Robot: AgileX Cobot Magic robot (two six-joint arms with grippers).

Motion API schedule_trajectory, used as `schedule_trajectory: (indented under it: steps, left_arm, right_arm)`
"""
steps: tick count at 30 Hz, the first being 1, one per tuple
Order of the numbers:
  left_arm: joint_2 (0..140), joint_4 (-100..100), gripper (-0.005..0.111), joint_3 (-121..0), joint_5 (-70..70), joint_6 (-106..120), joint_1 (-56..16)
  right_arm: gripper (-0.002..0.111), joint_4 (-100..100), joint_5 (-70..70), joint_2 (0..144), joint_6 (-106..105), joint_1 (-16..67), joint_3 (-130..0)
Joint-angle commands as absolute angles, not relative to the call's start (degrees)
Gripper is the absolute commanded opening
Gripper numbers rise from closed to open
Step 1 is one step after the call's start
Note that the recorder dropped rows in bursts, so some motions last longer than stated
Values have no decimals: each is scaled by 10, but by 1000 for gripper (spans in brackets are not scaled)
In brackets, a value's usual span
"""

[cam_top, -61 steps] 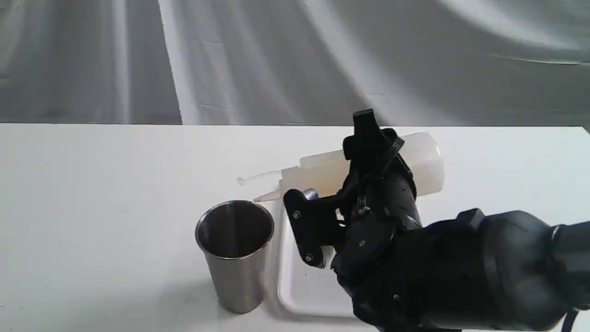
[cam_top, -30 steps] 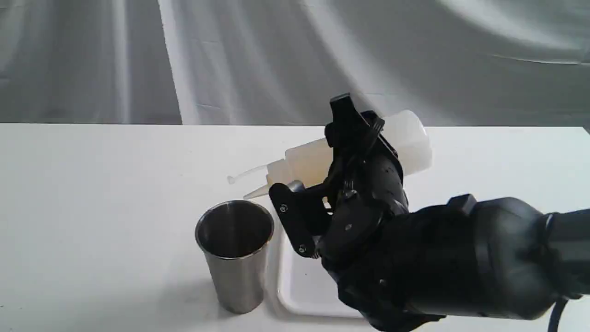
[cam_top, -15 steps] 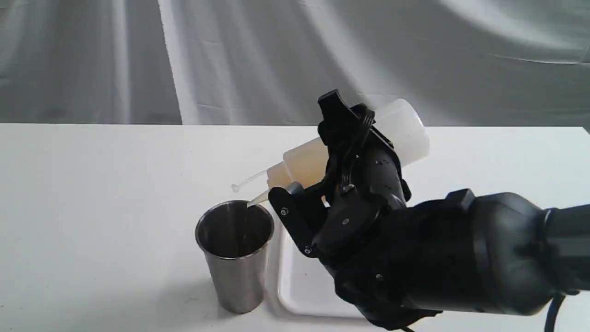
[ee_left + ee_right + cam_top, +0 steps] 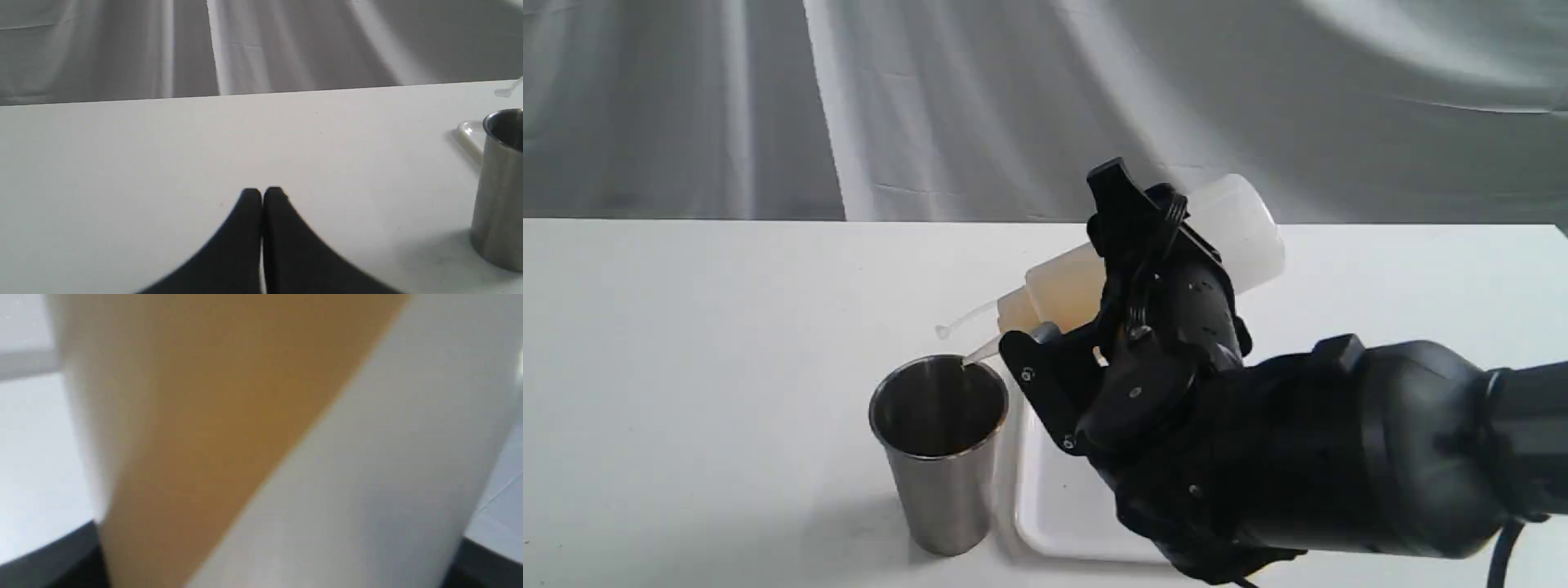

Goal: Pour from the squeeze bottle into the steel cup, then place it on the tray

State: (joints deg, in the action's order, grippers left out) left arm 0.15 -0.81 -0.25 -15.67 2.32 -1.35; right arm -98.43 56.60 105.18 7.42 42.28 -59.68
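In the exterior view, our right fingers (image 4: 1127, 212) clamp the squeeze bottle (image 4: 1062, 286) around its middle, spread about as wide as its body. It tilts nozzle (image 4: 980, 353) down, tip just over the steel cup's (image 4: 939, 457) far rim. That close to the edge, a stream could strike the rim and run onto the tray (image 4: 1054, 514) beside the cup.

In the left wrist view, our left fingers (image 4: 249, 212) are pressed together, empty, well apart from the cup.

In the right wrist view, amber liquid (image 4: 229, 416) slants inside the soft wall; squeezing harder might spurt past the cup.
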Motion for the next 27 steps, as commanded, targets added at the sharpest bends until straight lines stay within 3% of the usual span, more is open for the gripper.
schedule_trajectory:
  steps: [1,27]
  left_arm:
    - [0,-9,0,0,-152,21,-13]
    - [0,-9,0,0,-152,20,-13]
  right_arm:
    - [0,-999,589,1042,70,426,-601]
    - [0,-999,591,1042,136,427,-601]
